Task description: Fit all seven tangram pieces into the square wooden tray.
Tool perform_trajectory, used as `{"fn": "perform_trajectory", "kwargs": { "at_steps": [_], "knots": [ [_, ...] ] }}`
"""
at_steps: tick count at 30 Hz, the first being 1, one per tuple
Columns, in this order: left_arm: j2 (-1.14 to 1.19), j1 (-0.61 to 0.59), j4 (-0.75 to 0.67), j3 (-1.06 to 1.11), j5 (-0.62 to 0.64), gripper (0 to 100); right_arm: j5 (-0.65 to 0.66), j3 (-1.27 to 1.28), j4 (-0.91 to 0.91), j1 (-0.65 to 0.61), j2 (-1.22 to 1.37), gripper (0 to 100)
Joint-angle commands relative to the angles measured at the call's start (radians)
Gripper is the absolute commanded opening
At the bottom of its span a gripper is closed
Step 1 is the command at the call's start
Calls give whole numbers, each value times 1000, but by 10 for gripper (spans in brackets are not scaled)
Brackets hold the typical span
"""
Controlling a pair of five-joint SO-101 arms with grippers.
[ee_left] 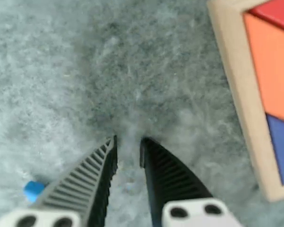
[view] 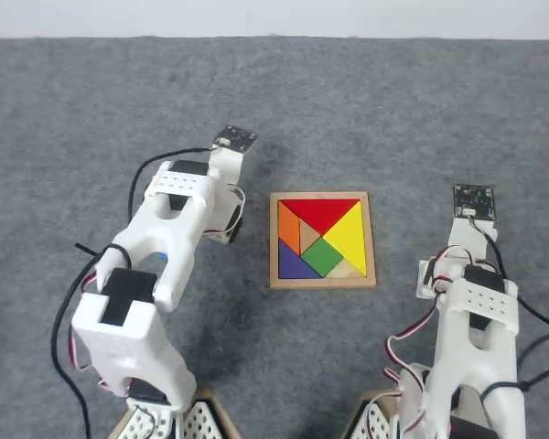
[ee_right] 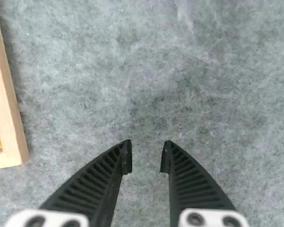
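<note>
The square wooden tray lies on the grey carpeted surface between the two arms with coloured tangram pieces inside it, while the left tool and right tool hang near its sides, both slightly parted and grasping nothing.

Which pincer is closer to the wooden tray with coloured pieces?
Left, by a little. The left pincer hangs just off one tray side; the right pincer off the opposite side, farther.

Wide carpet is stretching out beyond the tray; left arm and right arm are flanking its sides.
</note>
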Motion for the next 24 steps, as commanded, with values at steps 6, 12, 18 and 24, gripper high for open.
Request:
{"fn": "perform_trajectory", "kwargs": {
  "at_steps": [6,12,18,24],
  "knots": [
    [-239,-144,175,-84,-150,111,-3,-8,-18,-10,-44,125],
    [-540,-282,158,154,-221,141,-3,-8,-18,-15,-44,125],
    [-462,-298,101,229,-462,199,8,-8,-16,-10,-44,125],
    [-222,-328,170,-16,-666,206,31,-8,-16,-13,-44,125]
  ]
}}
